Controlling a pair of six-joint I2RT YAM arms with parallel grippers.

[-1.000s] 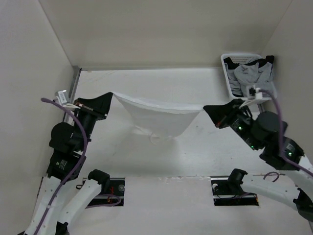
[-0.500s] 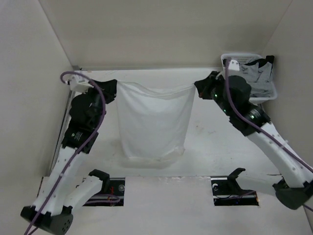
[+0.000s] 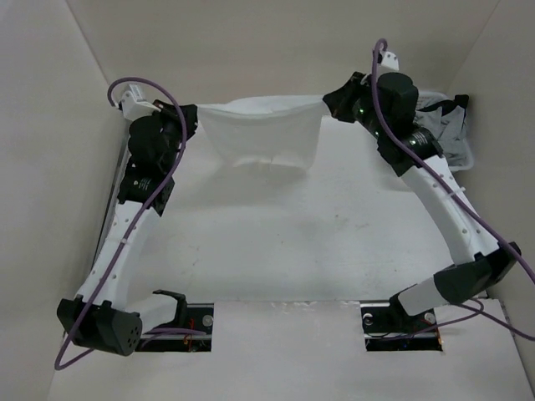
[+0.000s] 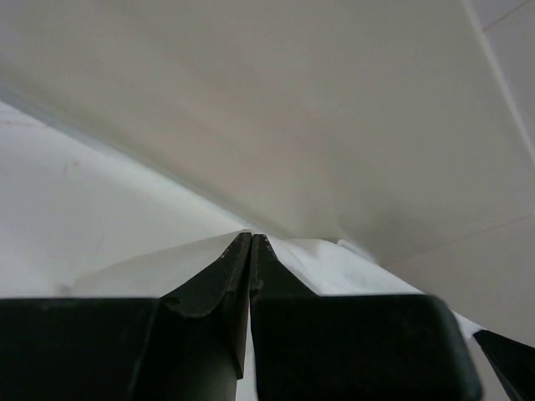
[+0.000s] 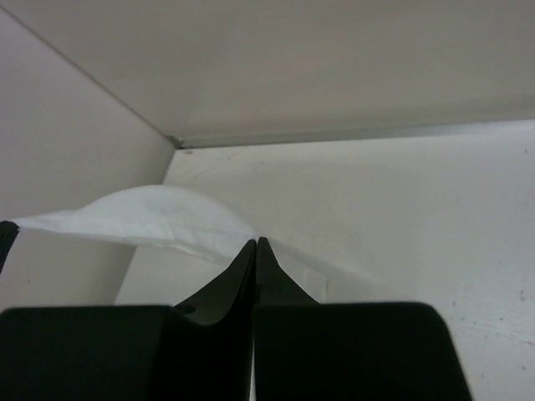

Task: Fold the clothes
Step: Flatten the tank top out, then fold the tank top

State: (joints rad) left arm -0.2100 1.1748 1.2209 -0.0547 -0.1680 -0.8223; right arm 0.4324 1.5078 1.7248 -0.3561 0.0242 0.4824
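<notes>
2 white arms (image 3: 125, 238), black joints, purple cables (image 3: 138, 81), black left gripper (image 3: 196, 114) and right gripper (image 3: 327, 98)

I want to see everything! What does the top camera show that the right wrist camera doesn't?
Only top: all but the tip of the left end effector on the other corner, and the basket of grey and black clothes. Only right wrist: fingers pinched shut on the cloth's edge, close up. Both: the white garment and the right end effector.
</notes>
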